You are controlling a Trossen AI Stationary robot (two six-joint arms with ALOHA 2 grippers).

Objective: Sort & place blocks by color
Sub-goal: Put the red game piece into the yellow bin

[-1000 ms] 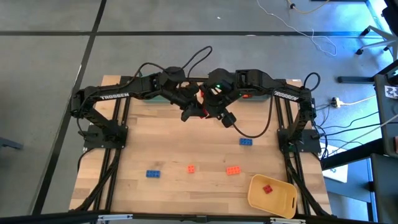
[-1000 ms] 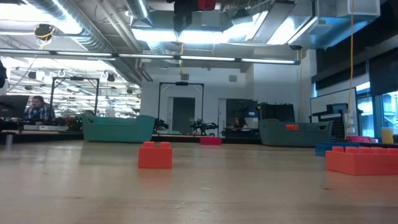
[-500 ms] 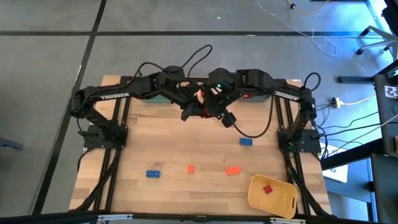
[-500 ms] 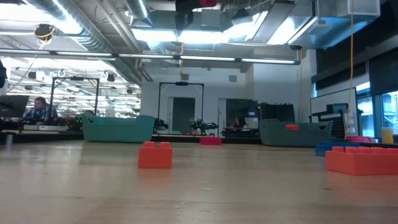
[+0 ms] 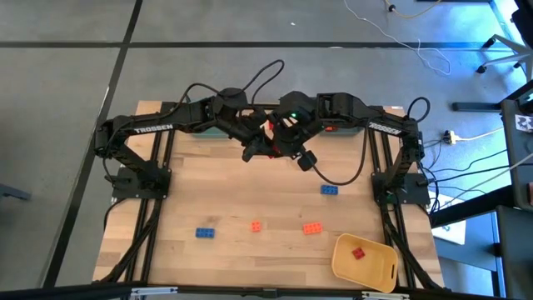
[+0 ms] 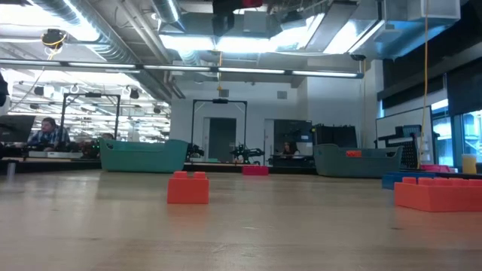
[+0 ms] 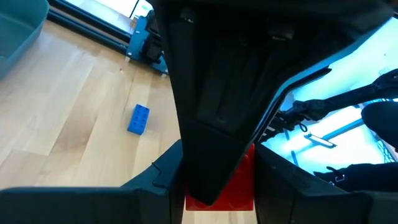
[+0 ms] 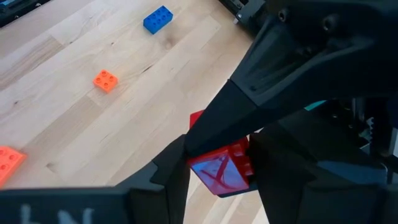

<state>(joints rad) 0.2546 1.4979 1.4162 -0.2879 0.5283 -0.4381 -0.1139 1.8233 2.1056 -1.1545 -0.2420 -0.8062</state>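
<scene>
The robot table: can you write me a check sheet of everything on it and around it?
Surface: wooden table, bare in the middle.
Job's things: two blue blocks, a small orange block, an oblong orange block, a red block in the yellow bin, and another red block held up between both grippers.
Clutter: nothing seen.
Grippers: left gripper and right gripper meet above the table's far edge, both with fingers on that red block.
Cables: black loops over the arms; white cables on the floor.
Surroundings: teal bin, grey-blue bin, a person seated far off.
</scene>
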